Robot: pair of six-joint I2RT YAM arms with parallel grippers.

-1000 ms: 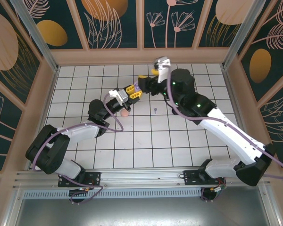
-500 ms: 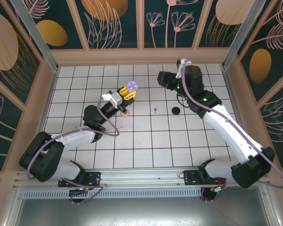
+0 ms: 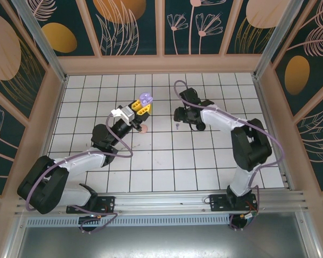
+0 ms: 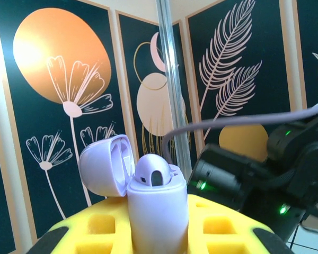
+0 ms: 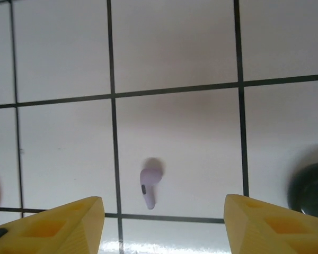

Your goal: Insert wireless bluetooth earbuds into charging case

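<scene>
While the raised left fingers (image 4: 74,237) clamped the lilac case (image 4: 156,211) (lid open), the right fingers (image 5: 79,217) hung released above an earbud (image 5: 150,186).

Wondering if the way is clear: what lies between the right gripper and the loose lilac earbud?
Just bare tile separates the right gripper and lilac earbud, per the right wrist view.
</scene>
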